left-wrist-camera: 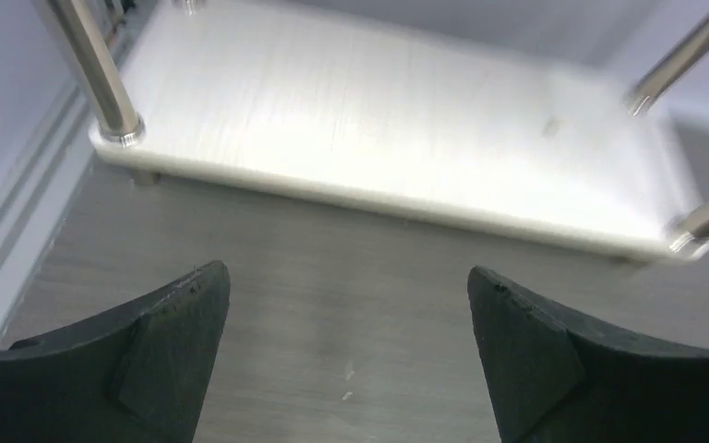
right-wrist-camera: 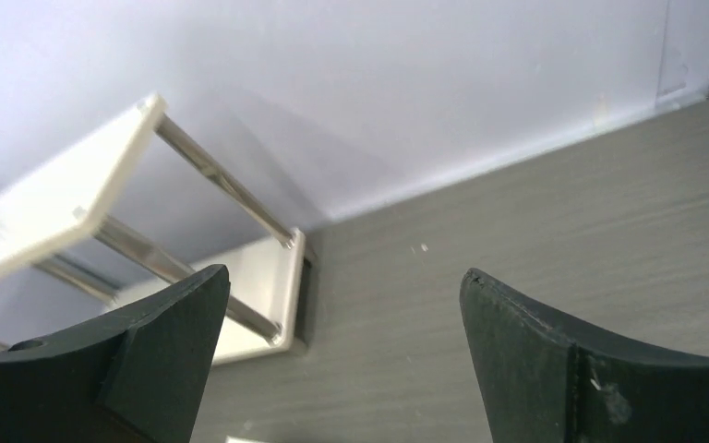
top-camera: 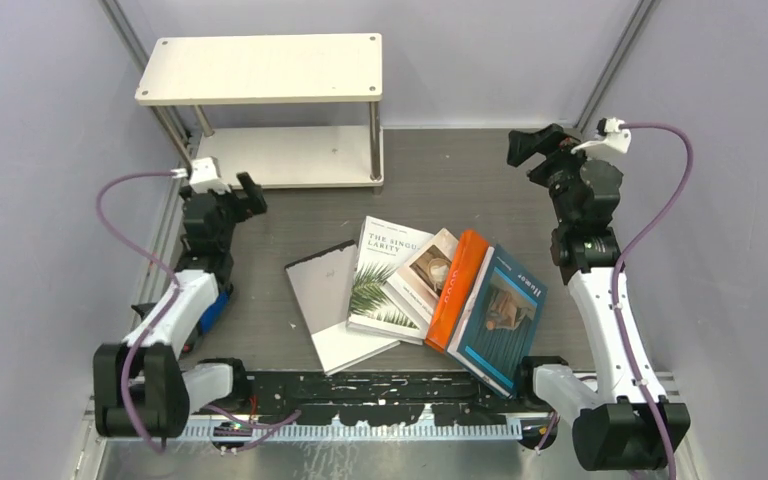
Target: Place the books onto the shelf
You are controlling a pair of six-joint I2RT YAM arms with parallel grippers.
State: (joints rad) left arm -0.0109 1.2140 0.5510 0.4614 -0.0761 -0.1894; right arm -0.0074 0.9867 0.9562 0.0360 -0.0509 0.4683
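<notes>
Several thin books lie fanned out flat on the table's near middle: a plain grey-white one (top-camera: 325,300), a white palm-leaf one (top-camera: 385,280), a beige one (top-camera: 422,275), an orange one (top-camera: 457,290) and a teal one (top-camera: 500,315). The two-tier cream shelf (top-camera: 260,68) stands at the back left with both boards bare. My left gripper (top-camera: 250,195) hovers open just in front of the shelf's lower board (left-wrist-camera: 397,138), nothing between its fingers. My right gripper (top-camera: 532,145) is raised at the back right, open and empty, facing the shelf (right-wrist-camera: 65,203).
A small blue object (top-camera: 215,305) sits beside the left arm. Pale walls close in the table on the left, back and right. The shelf's silver legs (left-wrist-camera: 88,69) stand close ahead of the left gripper (left-wrist-camera: 346,277). Grey tabletop (right-wrist-camera: 535,212) lies under the right gripper (right-wrist-camera: 343,277).
</notes>
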